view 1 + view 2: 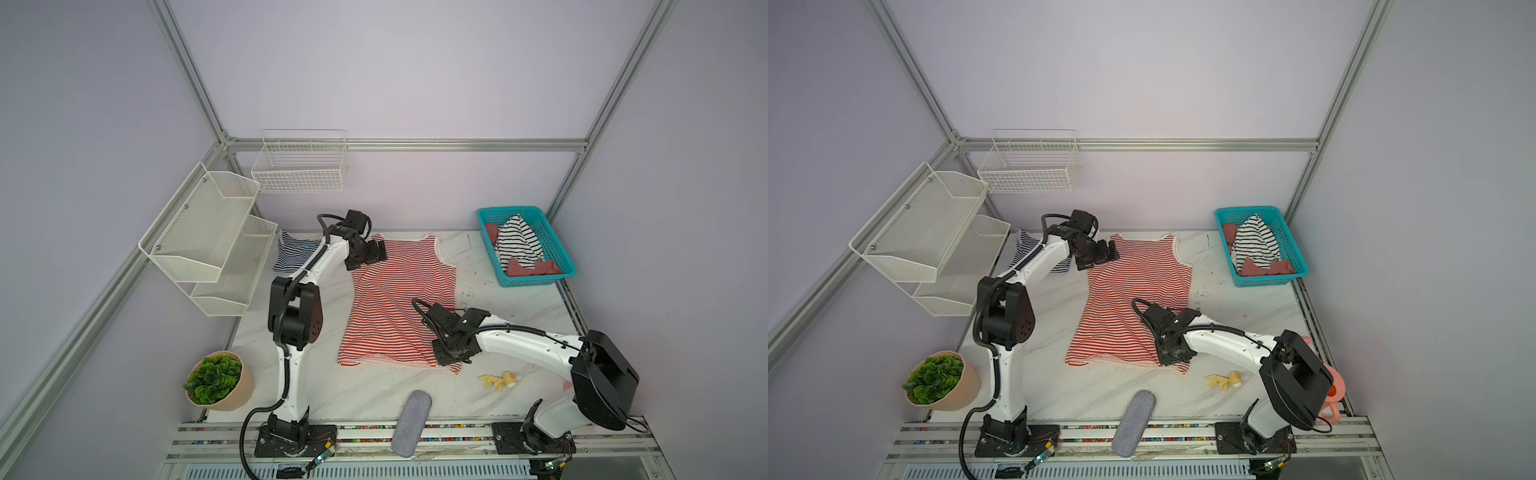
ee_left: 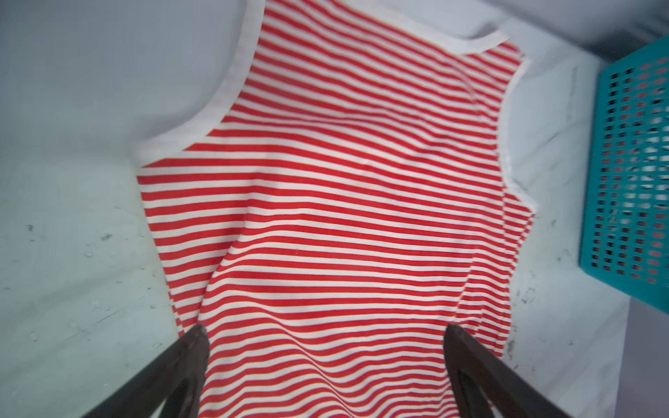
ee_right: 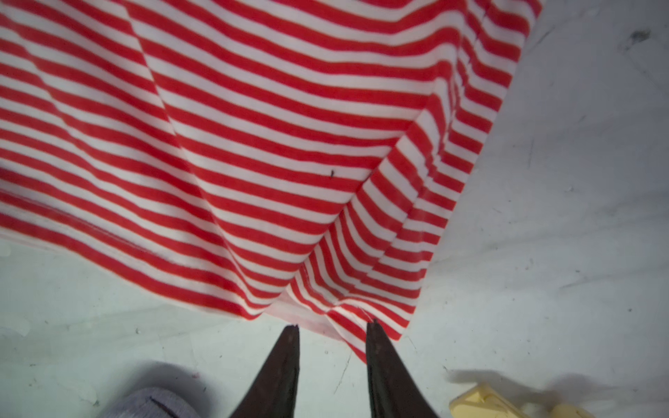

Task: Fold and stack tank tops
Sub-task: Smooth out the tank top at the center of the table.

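Observation:
The red-and-white striped tank top [image 1: 399, 299] [image 1: 1133, 299] lies spread on the marble table, neck toward the back wall, its lower hem rumpled. My left gripper [image 1: 374, 251] [image 2: 325, 336] hovers over the shirt's left shoulder, jaws wide open with only striped cloth [image 2: 344, 199] below them. My right gripper [image 1: 451, 357] [image 3: 333, 329] is at the hem's near right corner, jaws apart; the cloth corner [image 3: 347, 318] lies at the fingertips, with bare table between them. The navy-and-white tank top [image 1: 293, 251] [image 1: 1025, 245] lies crumpled at the back left, partly hidden by the left arm.
A teal basket [image 1: 536, 281] at the back right holds black-and-white striped and pink cloth. A grey felt case [image 1: 411, 422] lies over the front edge, next to a yellow toy [image 1: 498, 380]. A potted plant [image 1: 218, 380] stands front left, below white mesh shelves [image 1: 208, 237].

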You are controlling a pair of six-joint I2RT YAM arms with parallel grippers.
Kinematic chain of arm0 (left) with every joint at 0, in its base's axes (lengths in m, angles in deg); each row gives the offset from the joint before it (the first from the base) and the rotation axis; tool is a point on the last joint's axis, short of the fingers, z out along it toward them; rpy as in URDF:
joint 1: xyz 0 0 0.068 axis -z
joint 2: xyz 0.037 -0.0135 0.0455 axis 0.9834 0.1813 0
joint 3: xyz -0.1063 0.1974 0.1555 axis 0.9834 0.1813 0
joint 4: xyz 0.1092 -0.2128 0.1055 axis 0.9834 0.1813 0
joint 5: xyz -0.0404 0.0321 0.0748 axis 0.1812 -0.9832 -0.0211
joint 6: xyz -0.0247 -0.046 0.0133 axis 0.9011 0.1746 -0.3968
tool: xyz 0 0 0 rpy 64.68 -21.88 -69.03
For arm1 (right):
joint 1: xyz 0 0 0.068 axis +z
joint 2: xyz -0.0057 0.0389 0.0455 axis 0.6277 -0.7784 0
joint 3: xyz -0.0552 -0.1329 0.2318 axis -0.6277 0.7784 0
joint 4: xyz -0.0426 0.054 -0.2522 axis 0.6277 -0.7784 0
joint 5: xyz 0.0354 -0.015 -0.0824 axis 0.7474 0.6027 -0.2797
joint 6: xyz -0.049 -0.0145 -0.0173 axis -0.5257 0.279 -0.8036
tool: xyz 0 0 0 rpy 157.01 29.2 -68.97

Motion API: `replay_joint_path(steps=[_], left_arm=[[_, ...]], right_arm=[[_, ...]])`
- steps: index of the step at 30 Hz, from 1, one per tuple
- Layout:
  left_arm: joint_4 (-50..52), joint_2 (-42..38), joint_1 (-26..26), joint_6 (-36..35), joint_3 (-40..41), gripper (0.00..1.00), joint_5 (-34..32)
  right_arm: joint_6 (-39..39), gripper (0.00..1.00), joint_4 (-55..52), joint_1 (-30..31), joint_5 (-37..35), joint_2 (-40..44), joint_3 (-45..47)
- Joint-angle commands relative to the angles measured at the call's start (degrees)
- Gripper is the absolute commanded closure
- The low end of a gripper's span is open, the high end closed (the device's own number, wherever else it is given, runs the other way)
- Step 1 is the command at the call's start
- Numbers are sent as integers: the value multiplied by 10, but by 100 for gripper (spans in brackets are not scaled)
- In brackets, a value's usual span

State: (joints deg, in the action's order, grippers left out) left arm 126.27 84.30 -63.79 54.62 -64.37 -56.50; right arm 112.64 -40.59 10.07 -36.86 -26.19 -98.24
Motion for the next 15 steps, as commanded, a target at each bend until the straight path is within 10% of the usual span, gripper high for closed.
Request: replay_joint_path(steps=[1,15], left_arm=[[-9,-68,0,-6,62,0,-17],[-33,-289,66,20,392,0,-111]], right_arm=[[4,68,42,-29,23,25,14],[10,73,61,-51,103,13,39]])
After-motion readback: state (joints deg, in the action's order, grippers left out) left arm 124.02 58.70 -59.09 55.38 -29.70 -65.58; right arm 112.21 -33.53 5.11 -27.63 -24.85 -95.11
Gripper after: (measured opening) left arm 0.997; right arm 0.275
